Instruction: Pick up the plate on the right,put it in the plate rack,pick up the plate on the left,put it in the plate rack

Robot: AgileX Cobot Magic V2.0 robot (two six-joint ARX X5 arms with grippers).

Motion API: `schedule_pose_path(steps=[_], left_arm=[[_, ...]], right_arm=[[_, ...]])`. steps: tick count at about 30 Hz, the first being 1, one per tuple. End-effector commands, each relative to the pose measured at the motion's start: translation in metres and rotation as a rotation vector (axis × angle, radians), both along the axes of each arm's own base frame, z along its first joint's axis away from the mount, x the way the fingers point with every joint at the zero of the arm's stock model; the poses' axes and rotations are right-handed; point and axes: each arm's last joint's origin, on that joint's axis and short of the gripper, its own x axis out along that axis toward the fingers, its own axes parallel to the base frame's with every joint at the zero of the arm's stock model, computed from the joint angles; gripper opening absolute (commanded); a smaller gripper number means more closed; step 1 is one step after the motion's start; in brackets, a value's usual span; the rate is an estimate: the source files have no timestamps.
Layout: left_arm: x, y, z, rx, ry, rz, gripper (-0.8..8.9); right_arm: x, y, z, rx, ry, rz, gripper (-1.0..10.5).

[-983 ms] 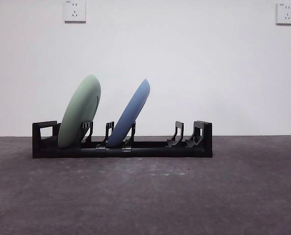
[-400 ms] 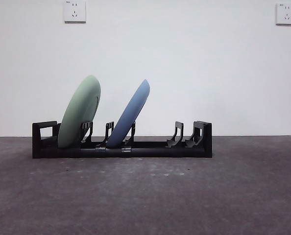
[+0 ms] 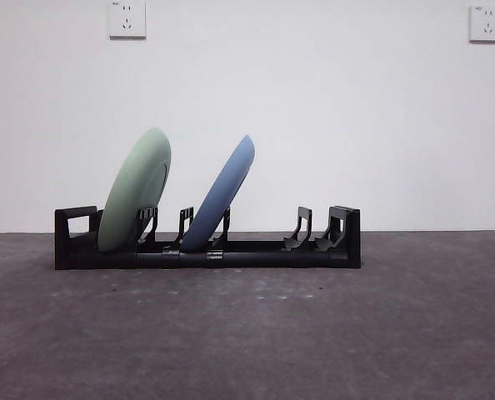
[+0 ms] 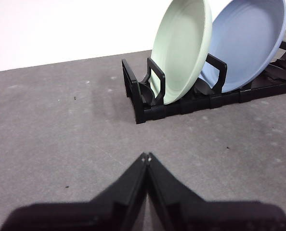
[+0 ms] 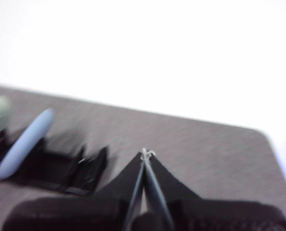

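Note:
The black plate rack [image 3: 256,250] lies across the table in the front view. A pale green plate [image 3: 136,190] leans in its left slots, and a blue plate [image 3: 222,196] leans in the slots beside it. In the left wrist view the green plate [image 4: 181,50], the blue plate [image 4: 249,41] and the rack [image 4: 148,103] lie ahead of my left gripper [image 4: 146,157], which is shut and holds nothing. In the blurred right wrist view my right gripper [image 5: 145,154] is shut and empty, off the rack's [image 5: 73,171] free end, with the blue plate [image 5: 22,144] beyond.
Two wall sockets [image 3: 127,18] [image 3: 487,22] sit high on the white wall behind. The rack's right-hand dividers [image 3: 314,229] hold nothing. The table edge [image 5: 270,144] shows in the right wrist view.

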Motion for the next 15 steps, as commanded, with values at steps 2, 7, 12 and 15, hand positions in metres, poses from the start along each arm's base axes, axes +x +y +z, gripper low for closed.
schedule_pose_path(steps=[2, 7, 12, 15], left_arm=[[0.001, 0.0, -0.003, -0.007, 0.004, 0.0, -0.03], [0.001, 0.0, -0.003, -0.007, 0.005, 0.0, -0.03], [0.001, 0.0, -0.003, -0.007, 0.005, 0.0, -0.03], [0.001, 0.0, -0.003, -0.007, 0.005, 0.0, -0.03]], right_arm=[[-0.006, -0.006, -0.039, 0.013, -0.083, -0.058, 0.0], [-0.008, -0.008, -0.103, 0.026, -0.158, -0.091, 0.0], [-0.006, -0.011, -0.162, 0.075, -0.146, -0.147, 0.0], [-0.004, -0.012, -0.194, 0.104, -0.127, -0.19, 0.0]])
